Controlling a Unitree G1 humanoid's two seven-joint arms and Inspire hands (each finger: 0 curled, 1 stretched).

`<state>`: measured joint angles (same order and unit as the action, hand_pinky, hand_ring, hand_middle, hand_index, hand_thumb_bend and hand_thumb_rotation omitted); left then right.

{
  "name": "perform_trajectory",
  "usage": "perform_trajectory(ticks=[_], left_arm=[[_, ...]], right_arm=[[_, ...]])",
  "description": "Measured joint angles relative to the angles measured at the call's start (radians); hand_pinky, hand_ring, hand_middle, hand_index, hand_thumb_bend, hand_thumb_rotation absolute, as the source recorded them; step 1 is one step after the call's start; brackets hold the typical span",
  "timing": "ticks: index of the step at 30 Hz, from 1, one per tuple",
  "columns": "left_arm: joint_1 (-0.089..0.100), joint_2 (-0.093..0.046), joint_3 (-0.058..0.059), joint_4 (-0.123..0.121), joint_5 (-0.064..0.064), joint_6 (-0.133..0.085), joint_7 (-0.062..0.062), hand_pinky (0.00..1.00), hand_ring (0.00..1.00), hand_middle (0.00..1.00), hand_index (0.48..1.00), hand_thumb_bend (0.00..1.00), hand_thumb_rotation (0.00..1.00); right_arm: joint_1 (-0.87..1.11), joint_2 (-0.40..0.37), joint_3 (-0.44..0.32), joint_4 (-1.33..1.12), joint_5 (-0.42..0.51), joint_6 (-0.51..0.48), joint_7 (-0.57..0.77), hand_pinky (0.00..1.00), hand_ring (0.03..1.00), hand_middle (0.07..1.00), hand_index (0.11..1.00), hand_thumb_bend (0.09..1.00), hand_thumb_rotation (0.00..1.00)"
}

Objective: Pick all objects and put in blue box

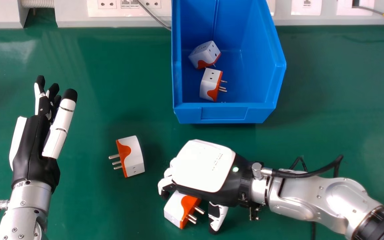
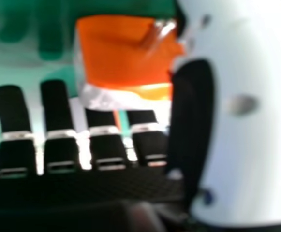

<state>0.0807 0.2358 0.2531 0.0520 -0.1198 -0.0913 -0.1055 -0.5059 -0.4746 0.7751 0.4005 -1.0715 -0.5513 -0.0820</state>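
since the right hand [image 1: 202,165] is right over the orange-and-white plug adapter [image 1: 175,208] on the table [image 1: 88,206], i'd line up the squeeze first. its fingers look relaxed and apart from the thumb, which sits over by the pins [image 1: 195,214], so imo get pressure on the solid body, not the prongs, then lift level. left hand's [image 1: 33,146] idle at the left, fingers extended. one loose adapter [image 1: 134,156] lies between the hands, two in the blue bin [image 1: 223,116].
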Motion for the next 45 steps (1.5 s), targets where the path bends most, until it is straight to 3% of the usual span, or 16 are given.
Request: perform_trajectory(ticks=[4,11,23,29,36,40,45], left_arm=[[-0.003,-0.005,0.0,-0.004,0.0,0.01,0.001,1.0,1.0,1.0,1.0,0.53,0.8],[-0.006,-0.008,0.002,-0.005,0.0,0.016,0.001,1.0,1.0,1.0,1.0,0.53,0.79],[-0.007,-0.016,0.001,-0.008,0.001,0.016,0.005,1.0,1.0,1.0,1.0,0.54,0.79],[-0.007,-0.016,0.001,-0.018,0.001,0.018,0.006,1.0,1.0,1.0,1.0,0.54,0.78],[-0.007,-0.016,0.001,-0.023,0.001,0.02,0.006,1.0,1.0,1.0,1.0,0.55,0.78],[-0.007,-0.016,0.001,-0.023,0.001,0.021,0.005,1.0,1.0,1.0,1.0,0.55,0.78],[-0.007,-0.016,0.001,-0.027,0.001,0.027,0.005,1.0,1.0,1.0,1.0,0.55,0.78]], right_arm=[[0.002,0.005,-0.004,-0.02,0.009,0.016,0.046,0.48,0.555,0.583,0.548,0.594,0.06],[0.012,0.018,-0.012,-0.041,0.02,0.041,0.092,0.45,0.524,0.56,0.512,0.545,0.1],[0.018,0.03,-0.009,-0.047,0.015,0.078,0.102,0.42,0.485,0.512,0.477,0.528,0.02],[0.017,0.034,0.007,-0.035,-0.007,0.085,0.045,0.38,0.439,0.494,0.481,0.527,0.01],[0.018,0.034,0.023,0.043,-0.025,0.08,-0.138,0.26,0.303,0.474,0.485,0.525,0.0],[0.02,0.029,0.038,0.092,-0.046,0.078,-0.257,0.11,0.15,0.255,0.477,0.519,0.07],[0.007,0.035,0.043,0.118,-0.043,0.078,-0.277,0.07,0.11,0.198,0.475,0.519,0.09]])
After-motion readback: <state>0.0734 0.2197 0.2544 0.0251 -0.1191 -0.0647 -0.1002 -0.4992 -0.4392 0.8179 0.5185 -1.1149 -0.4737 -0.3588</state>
